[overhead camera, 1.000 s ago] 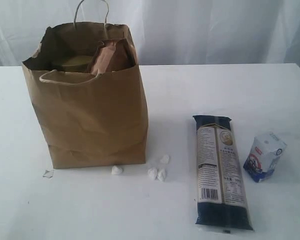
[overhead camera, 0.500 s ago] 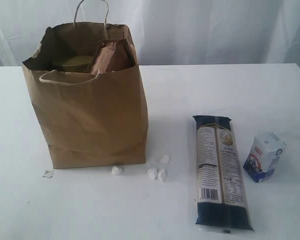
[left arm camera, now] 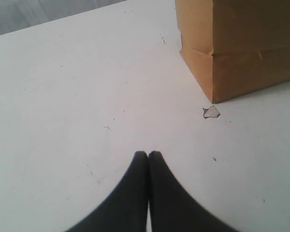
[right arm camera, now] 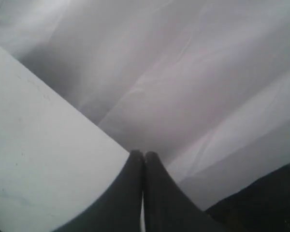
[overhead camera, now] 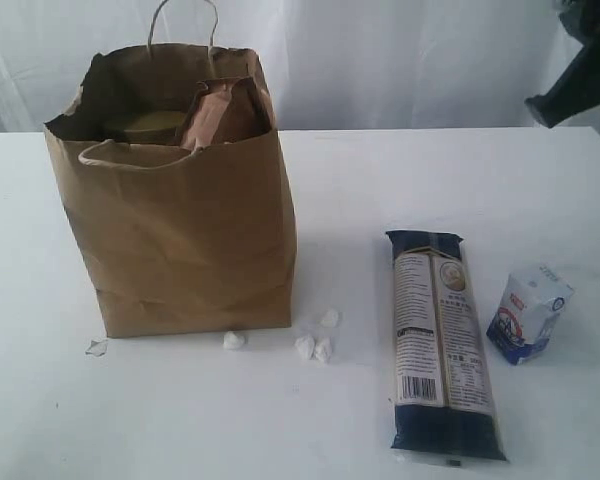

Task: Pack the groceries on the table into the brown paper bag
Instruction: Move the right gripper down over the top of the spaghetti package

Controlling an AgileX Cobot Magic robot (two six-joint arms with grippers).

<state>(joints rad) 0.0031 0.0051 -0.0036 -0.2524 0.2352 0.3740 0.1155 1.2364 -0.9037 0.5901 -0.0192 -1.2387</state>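
Note:
The brown paper bag point(overhead camera: 175, 190) stands upright on the left of the white table point(overhead camera: 430, 170). A brown-red pouch point(overhead camera: 223, 112) and a gold lid point(overhead camera: 152, 124) show inside its rim. A long dark-blue packet point(overhead camera: 443, 340) lies flat at the right front, with a small white-blue carton point(overhead camera: 529, 312) just right of it. My right gripper point(overhead camera: 536, 107) enters at the top right, high above the table's far edge; in its wrist view it point(right arm camera: 144, 154) is shut and empty. My left gripper point(left arm camera: 148, 154) is shut and empty over bare table, near the bag's bottom corner point(left arm camera: 213, 92).
Small white crumbs point(overhead camera: 315, 346) lie in front of the bag's right corner, another point(overhead camera: 234, 340) under its front edge. A scrap point(left arm camera: 211, 112) sits by the bag's left corner. A white curtain point(overhead camera: 400, 60) hangs behind the table.
The right arm has come into the exterior view at the top right corner. The bag and the groceries have not moved.

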